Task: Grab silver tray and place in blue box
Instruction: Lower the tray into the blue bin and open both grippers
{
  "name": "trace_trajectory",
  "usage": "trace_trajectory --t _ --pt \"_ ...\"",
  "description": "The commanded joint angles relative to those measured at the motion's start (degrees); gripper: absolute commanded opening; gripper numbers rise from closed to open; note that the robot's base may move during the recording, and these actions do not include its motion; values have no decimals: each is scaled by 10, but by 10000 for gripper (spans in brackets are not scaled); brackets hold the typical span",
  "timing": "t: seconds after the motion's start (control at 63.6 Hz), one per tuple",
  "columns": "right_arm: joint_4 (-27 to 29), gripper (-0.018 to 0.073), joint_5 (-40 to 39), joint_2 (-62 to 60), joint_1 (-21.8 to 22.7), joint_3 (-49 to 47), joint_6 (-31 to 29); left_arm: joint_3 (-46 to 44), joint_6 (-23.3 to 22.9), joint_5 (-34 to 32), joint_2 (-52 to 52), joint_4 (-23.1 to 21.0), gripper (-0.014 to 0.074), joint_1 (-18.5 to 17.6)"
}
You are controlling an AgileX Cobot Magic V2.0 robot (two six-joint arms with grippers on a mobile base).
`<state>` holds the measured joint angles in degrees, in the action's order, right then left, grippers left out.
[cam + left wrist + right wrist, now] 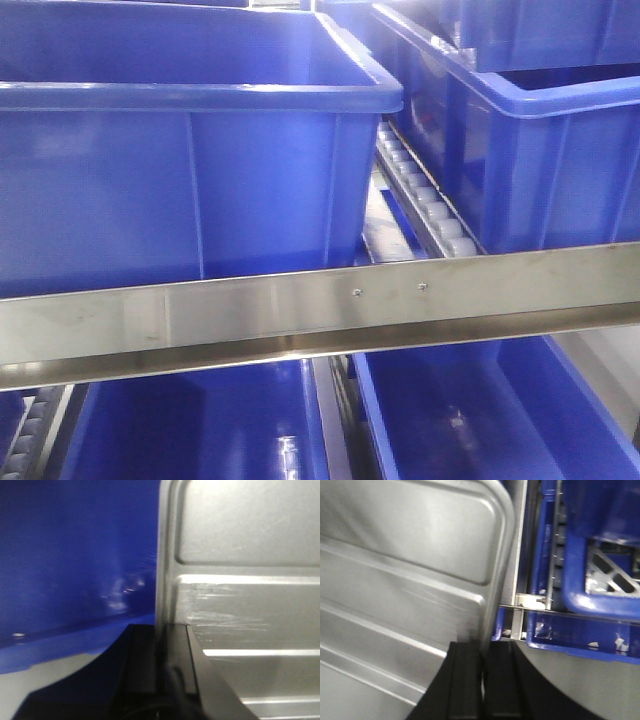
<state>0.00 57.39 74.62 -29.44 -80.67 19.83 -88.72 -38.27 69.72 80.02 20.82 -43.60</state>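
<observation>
Metal gleams — the silver tray [410, 580] shows ridges, scuffs, rounded corner.

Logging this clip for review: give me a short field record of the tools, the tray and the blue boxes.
left tool: shut on silver tray rim
right tool: shut on silver tray rim
silver tray: ridged base faces both wrist cameras
blue box: wall close beside tray, left wrist view
front view: blue boxes behind steel rail; tray, arms unseen
placed: cannot tell
</observation>
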Motion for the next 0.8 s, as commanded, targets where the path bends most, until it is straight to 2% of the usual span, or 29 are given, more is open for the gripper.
trace_trajectory --t 0.0,0.157,0.346,0.44,0.676,0.786 --pt "9 57 -17 19 5 -52 -35 -19 5 22 -26 63 -105 14" --pt "13 57 -33 84 -18 -115 -49 -19 26 22 -30 64 -104 54" --pt "13 57 -73 163 -52 -195 -54 -19 70 5 -30 46 -104 138" --pt "12 57 -91 197 -59 -225 -54 -19 90 -18 -30 26 -104 184" --pt "10 57 -126 276 -61 -282 -57 -19 150 -92 -12 -62 -104 291" --pt "0 57 -135 302 -61 -295 -60 -19 169 -105 16 -73 -103 315"
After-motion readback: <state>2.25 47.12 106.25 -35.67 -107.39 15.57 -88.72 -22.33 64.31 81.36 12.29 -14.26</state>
